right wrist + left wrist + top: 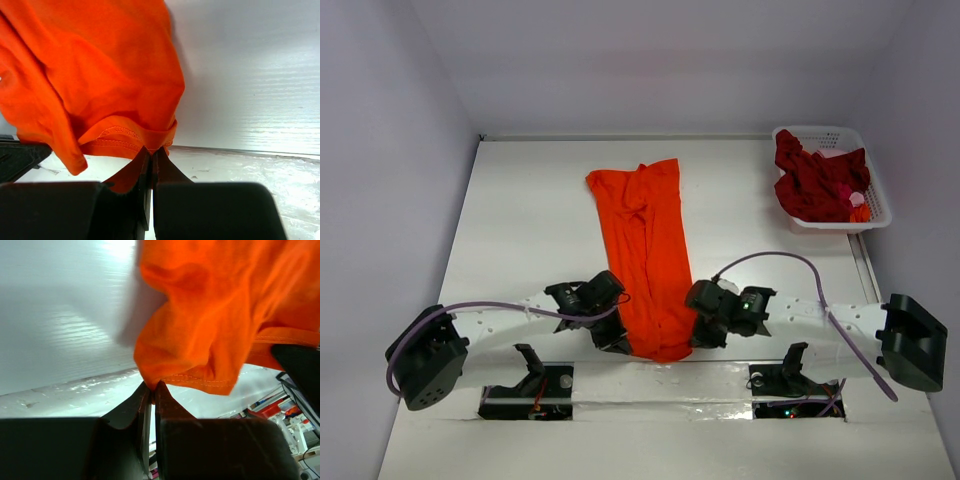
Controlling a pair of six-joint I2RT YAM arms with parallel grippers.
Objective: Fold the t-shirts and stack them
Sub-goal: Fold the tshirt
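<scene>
1. Left gripper (pixel 613 338) is closed. Its two black fingers (pixel 172 405) are pressed together with a pinch of hemmed orange cloth caught at their tips. It sits at the left corner of the shirt's near end, close to the near edge of the table.
2. The right gripper (pixel 701 336) is closed in the same way. Its fingers (pixel 170 170) meet on the stitched hem at the right corner of that same near end.
3. The bright orange short-sleeved cloth t-shirt (pixel 645 240) lies folded lengthwise into a long, narrow strip on the white table (pixel 520 220). It runs from the far middle of the surface down towards the near edge, ending between the two grippers.
4. In both wrist views the orange t-shirt (pixel 225 315) (pixel 90 65) is bunched and wrinkled just above the fingertips. Its hem is raised a little off the surface there, with shadow beneath it.
5. The dark red cloth t-shirt (pixel 812 180) is crumpled in a heap inside the white plastic lattice basket (pixel 820 131). The basket stands at the far right corner of the table, well apart from the orange t-shirt.
6. A small patch of pink and orange shows at the near right side of the basket. It is too small to tell what it is.
7. A purple cable (pixel 770 256) arcs over the right arm, and another runs along the left arm.
</scene>
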